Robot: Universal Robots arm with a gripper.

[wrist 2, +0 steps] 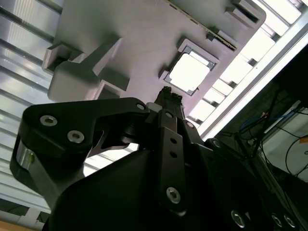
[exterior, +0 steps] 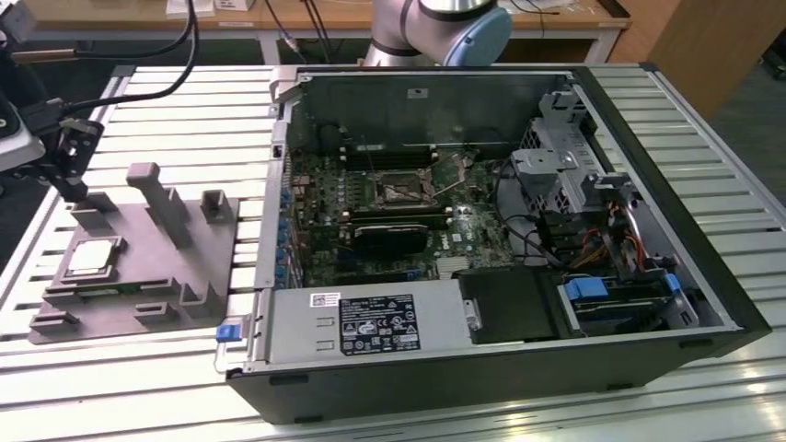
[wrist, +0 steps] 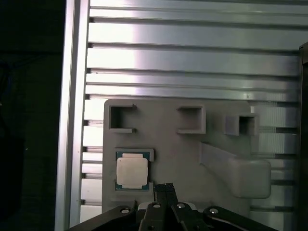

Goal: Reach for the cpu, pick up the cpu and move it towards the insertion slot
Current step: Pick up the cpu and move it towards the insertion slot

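Note:
The cpu (exterior: 92,257), a small square chip with a silvery top, lies flat in a recess of the grey tray (exterior: 166,281) at the exterior view's left. Both wrist views look down on it: the cpu (wrist 2: 189,72) and the cpu (wrist: 132,172). My gripper (exterior: 74,191) hangs above the tray, just beside the chip and not touching it. Its dark fingers (wrist: 165,188) are pressed together with nothing between them, and so the gripper (wrist 2: 168,92) is shut and empty. The insertion slot (exterior: 403,188) sits on the green board inside the open computer case, well off to the exterior view's right.
Upright posts (exterior: 157,198) rise from the grey tray (wrist: 202,159) close to the gripper. The case's metal wall (exterior: 272,184) stands between the tray and the board. A black block (exterior: 390,235) lies just in front of the slot. The slatted metal table (exterior: 147,378) carries everything.

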